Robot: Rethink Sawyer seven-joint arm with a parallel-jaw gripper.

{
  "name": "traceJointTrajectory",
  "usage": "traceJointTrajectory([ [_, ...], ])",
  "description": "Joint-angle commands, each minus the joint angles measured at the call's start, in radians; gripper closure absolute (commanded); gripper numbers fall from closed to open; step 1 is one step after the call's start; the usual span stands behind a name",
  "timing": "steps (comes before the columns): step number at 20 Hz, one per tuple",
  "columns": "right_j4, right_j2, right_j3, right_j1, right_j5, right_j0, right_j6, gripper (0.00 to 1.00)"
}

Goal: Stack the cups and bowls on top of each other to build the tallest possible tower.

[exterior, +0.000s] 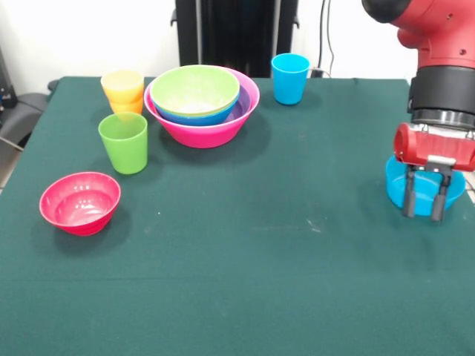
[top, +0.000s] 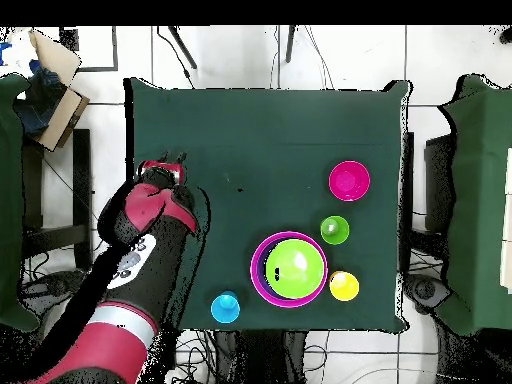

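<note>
A large pink bowl (exterior: 202, 134) at the table's far side holds a purple bowl (exterior: 246, 104), a blue bowl (exterior: 194, 117) and a light green bowl (exterior: 194, 89) nested inside it; this pile also shows in the overhead view (top: 289, 268). A yellow cup (exterior: 122, 83) sits in an orange cup (exterior: 130, 107) just left of it. A green cup (exterior: 124, 142), a red-pink bowl (exterior: 80, 202) and a blue cup (exterior: 290, 78) stand alone. My gripper (exterior: 424, 213) is open, its fingers hanging in front of the light blue bowl (exterior: 394, 185) at the right edge. No large orange bowl shows.
The green table (exterior: 282, 245) has its edge close beside the light blue bowl on the right. In the overhead view my arm (top: 140, 250) hides that bowl, and the gripper (top: 170, 160) points toward the table's near-right part.
</note>
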Motion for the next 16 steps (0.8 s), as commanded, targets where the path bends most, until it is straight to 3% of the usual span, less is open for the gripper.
traceJointTrajectory([
  [1,-0.15,0.416,0.074,-0.168,0.409,-0.266,-0.266,1.0],
  [16,-0.249,0.495,0.08,-0.255,0.488,-0.314,-0.224,1.0],
])
